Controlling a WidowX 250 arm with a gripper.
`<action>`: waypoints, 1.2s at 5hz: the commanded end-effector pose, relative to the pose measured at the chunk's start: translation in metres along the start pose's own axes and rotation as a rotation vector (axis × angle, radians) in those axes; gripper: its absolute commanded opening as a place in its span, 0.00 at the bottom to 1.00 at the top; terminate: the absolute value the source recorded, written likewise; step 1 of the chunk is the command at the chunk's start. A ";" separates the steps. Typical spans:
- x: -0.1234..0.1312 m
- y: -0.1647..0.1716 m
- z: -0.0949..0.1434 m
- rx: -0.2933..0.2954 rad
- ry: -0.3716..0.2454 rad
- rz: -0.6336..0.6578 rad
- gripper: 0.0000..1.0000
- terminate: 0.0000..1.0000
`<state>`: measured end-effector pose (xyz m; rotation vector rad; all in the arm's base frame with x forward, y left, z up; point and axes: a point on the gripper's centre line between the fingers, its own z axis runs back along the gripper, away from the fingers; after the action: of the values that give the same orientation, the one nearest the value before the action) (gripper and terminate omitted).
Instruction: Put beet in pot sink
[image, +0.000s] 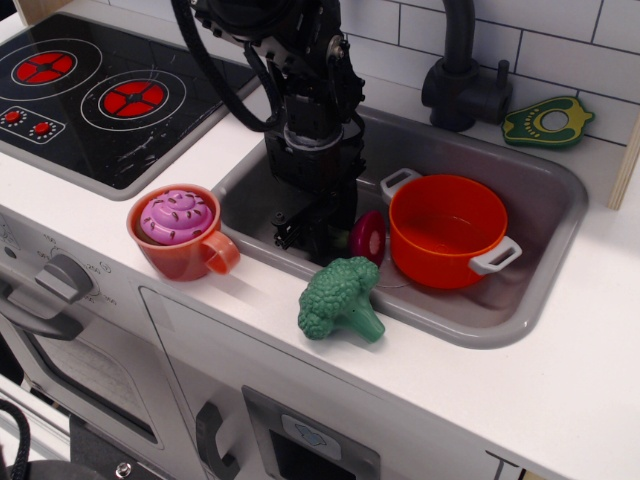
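Observation:
The beet's dark magenta bulb (367, 238) lies on the floor of the grey sink (540, 205), near the front rim and just left of the orange pot (447, 232). The pot stands upright and empty in the sink, with grey handles at its back left and front right. My black gripper (316, 240) is lowered into the sink right beside the bulb, over the spot where the green stalks lie, and it hides them. Its jaws look closed around the stalks. The beet still rests on the sink floor.
A green broccoli (340, 298) lies on the sink's front rim, just in front of the beet. An orange mug with a purple swirl (180, 232) stands on the white counter to the left. The black faucet (462, 70) rises behind the sink, and a stove top (90, 95) is at the far left.

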<state>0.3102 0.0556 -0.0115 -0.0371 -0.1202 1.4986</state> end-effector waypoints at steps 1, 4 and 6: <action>0.024 -0.017 0.046 -0.052 -0.021 -0.007 0.00 0.00; 0.021 -0.024 0.108 -0.108 -0.038 -0.087 0.00 0.00; -0.013 -0.049 0.089 -0.132 -0.093 -0.087 0.00 0.00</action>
<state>0.3364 0.0288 0.0612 -0.0290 -0.2407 1.4045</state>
